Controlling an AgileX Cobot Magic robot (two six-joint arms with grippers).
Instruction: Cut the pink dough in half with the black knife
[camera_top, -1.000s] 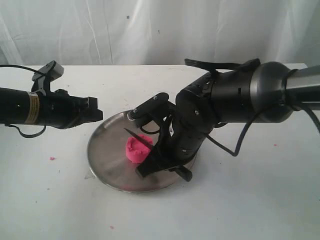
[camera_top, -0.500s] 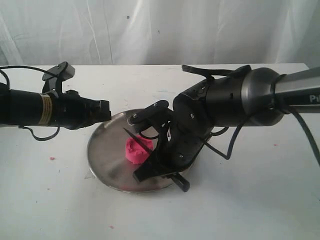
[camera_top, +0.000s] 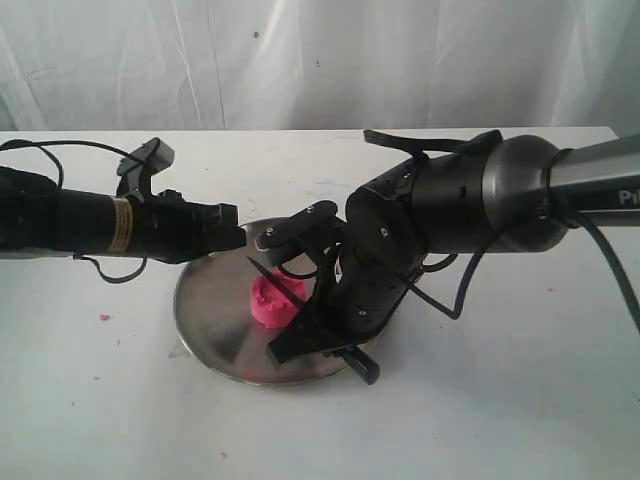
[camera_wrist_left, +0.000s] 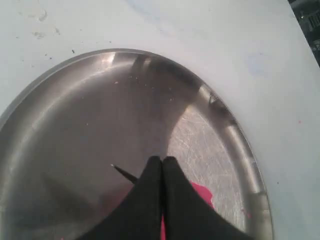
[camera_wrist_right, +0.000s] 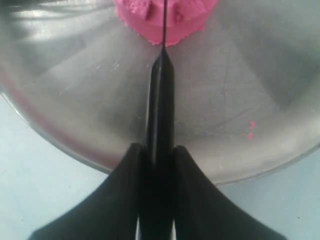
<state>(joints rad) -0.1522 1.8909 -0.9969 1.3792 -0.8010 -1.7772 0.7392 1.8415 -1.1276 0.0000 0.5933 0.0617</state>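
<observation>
The pink dough (camera_top: 268, 304) is one round lump on the steel plate (camera_top: 208, 310). My right gripper (camera_top: 314, 336) is shut on the handle of the black knife (camera_top: 278, 275), at the plate's near side. The blade runs over the middle of the dough's top, its tip past the far side. In the right wrist view the knife (camera_wrist_right: 161, 100) points from the gripper (camera_wrist_right: 159, 150) straight across the dough (camera_wrist_right: 172, 17). My left gripper (camera_top: 236, 238) is shut and empty, just above the plate's far-left rim. In its view the shut gripper (camera_wrist_left: 162, 161) hides most of the dough (camera_wrist_left: 202, 192); the knife tip (camera_wrist_left: 122, 173) shows.
Tiny pink crumbs lie on the white table (camera_top: 480, 400) at the left (camera_top: 104, 317), the front (camera_top: 222, 455) and the right (camera_top: 550, 291). A white curtain (camera_top: 320, 60) closes the back. The bulky right arm (camera_top: 450, 210) hangs over the plate's right side.
My left arm has moved right, from off the plate to above its far-left rim. The right gripper and knife have barely shifted over the dough.
</observation>
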